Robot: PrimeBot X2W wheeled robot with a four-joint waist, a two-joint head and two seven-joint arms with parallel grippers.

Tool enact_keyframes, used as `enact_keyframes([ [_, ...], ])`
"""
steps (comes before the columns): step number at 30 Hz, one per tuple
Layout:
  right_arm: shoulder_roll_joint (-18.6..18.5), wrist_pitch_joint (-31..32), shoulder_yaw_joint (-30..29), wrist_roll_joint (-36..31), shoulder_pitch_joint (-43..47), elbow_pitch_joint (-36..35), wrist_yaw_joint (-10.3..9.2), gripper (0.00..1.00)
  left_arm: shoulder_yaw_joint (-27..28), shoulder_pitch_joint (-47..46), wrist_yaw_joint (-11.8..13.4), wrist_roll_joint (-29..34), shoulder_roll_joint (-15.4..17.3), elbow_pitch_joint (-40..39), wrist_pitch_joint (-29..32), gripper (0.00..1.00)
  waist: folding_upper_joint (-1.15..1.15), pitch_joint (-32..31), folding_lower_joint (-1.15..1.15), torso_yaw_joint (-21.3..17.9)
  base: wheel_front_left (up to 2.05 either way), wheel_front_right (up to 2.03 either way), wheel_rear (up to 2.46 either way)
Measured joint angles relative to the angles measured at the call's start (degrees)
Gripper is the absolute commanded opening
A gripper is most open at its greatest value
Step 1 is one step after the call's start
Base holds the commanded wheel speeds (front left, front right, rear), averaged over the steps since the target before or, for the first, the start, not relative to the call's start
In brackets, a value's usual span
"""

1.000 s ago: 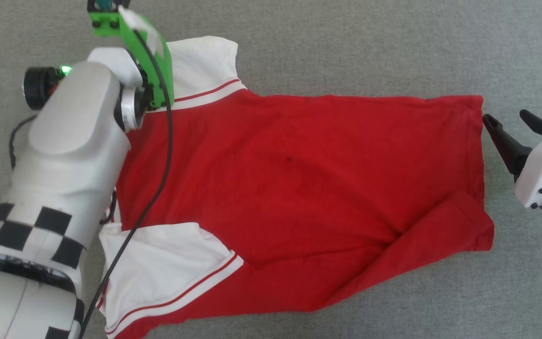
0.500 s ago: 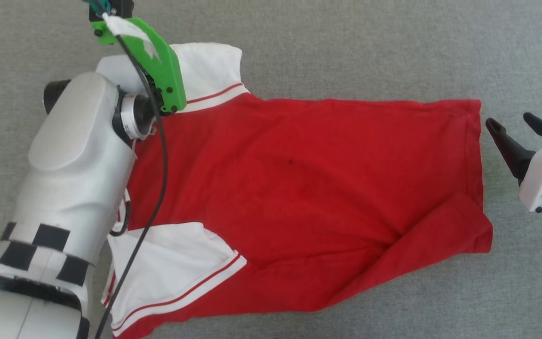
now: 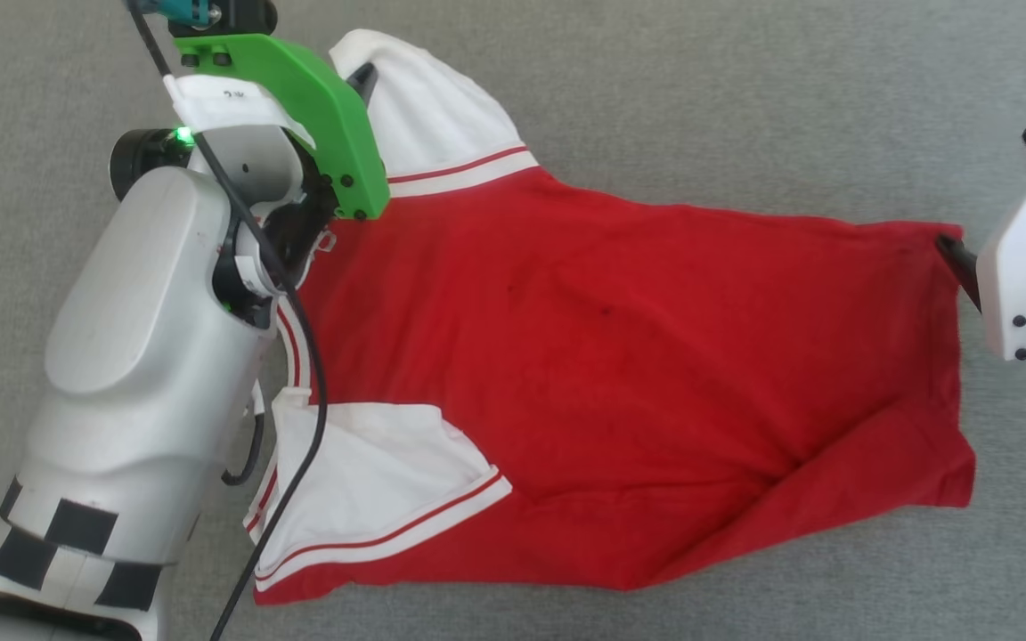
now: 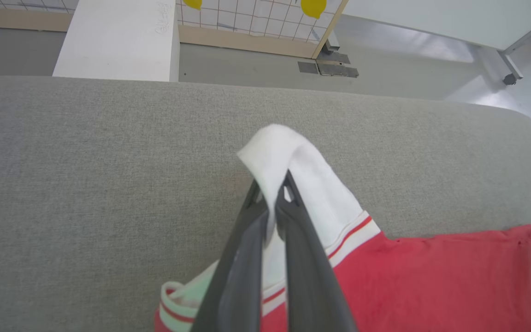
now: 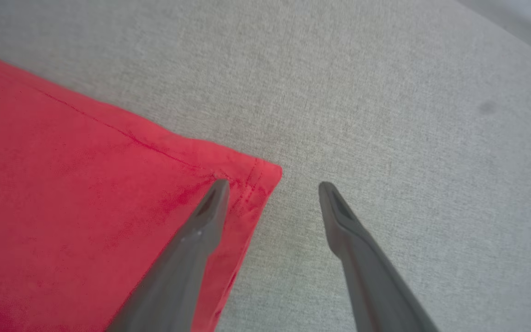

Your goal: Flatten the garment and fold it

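**Figure. Garment spread on the work surface, read from the robot outward.**

The red jersey-style garment (image 3: 620,374) with short white sleeves and red-and-white striped trim lies on a grey woven surface (image 3: 745,107). Its collar end points to the robot's left and its hem to the right.

- **Nearest edge of the garment:** the near sleeve (image 3: 379,481) lies flat. At the near hem corner (image 3: 878,472), a flap of red cloth is folded over the body, leaving a diagonal crease.
- **Collar end:** the pale left forearm (image 3: 148,356) and a black cable (image 3: 299,427) cross this end and hide the neckline.
- **Far hem corner:** the right gripper (image 5: 272,186) is spread wide. One dark finger is above the stitched corner and the other above bare surface just beside it (contact with the cloth cannot be judged).
- **Far side of the garment:** the left gripper (image 4: 272,193), below a green bracket (image 3: 326,116), is clenched on the far sleeve (image 4: 311,184). The white cloth is raised off the surface and drapes over the fingertips.
- **Beyond the surface's far edge:** a white block (image 4: 118,41) stands on the floor. Behind it is a gridded panel (image 4: 256,18) with yellow marks.
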Motion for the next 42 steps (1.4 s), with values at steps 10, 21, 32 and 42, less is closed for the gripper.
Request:
enact_keyframes([
  [10,-1.58,2.24,6.19,0.05,-3.54,6.53,-0.02,1.00,-0.55,3.13,2.32,0.02,1.01,-6.91,1.63,0.00,0.00,2.90,0.00,2.42,0.00,0.00,0.00],
  [21,-0.92,-1.29,5.22,5.02,-4.35,8.26,0.01,0.00,0.49,4.94,2.45,-0.59,2.16,-7.54,0.56,0.00,0.00,0.29,0.00,2.15,0.00,0.00,0.00],
  [32,0.45,-4.87,3.31,5.98,8.22,6.16,0.01,0.00,3.30,20.94,3.87,-3.78,7.43,-15.99,-0.46,0.00,0.00,-8.99,0.00,1.52,0.00,0.00,0.00],
  [42,3.70,-4.14,1.87,5.57,17.59,5.75,0.01,0.00,6.58,41.00,9.00,-9.29,7.91,-21.64,-2.54,0.00,0.00,-15.68,-0.01,0.88,0.00,0.00,0.00],
])
